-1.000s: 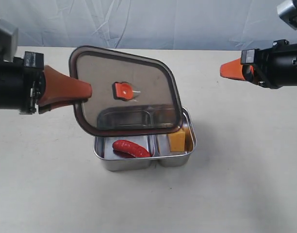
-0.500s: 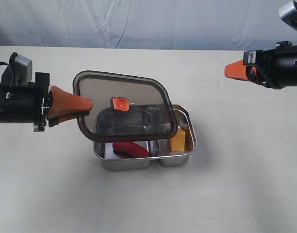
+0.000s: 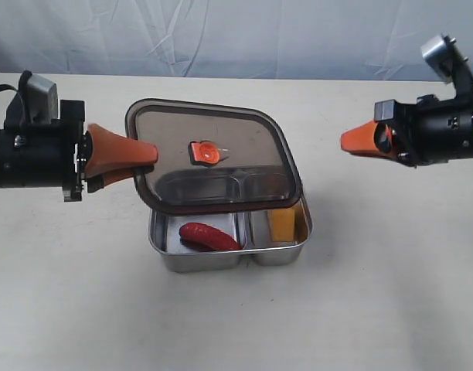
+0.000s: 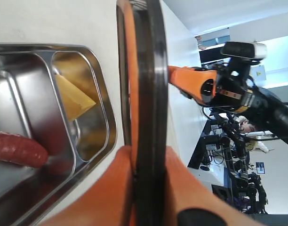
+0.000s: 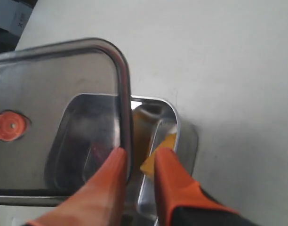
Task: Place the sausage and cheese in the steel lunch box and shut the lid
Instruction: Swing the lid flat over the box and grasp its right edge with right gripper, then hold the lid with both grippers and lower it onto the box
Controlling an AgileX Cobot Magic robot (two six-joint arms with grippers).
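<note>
Level the lid (image 3: 221, 166) and square its corners to the lunch box (image 3: 229, 264) rim before lowering it. The lid hangs tilted above the box, which sits mid-surface. The left end effector (image 3: 148, 158) is clenched on the lid's left edge. The right end effector (image 3: 359, 141), parted and empty, hovers toward the surface's right edge. The sausage (image 3: 209, 236) and cheese (image 3: 281, 224) lie in separate compartments.

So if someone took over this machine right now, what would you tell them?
Left claw: shut on the edge of the lid, holding it tilted above the steel lunch box, not seated.
Right claw: open, empty, in the air off to the side.
Sausage lies in one compartment, cheese in the other.
Done: both foods are in.
Left: lower the lid squarely onto the box and press it shut.
</note>
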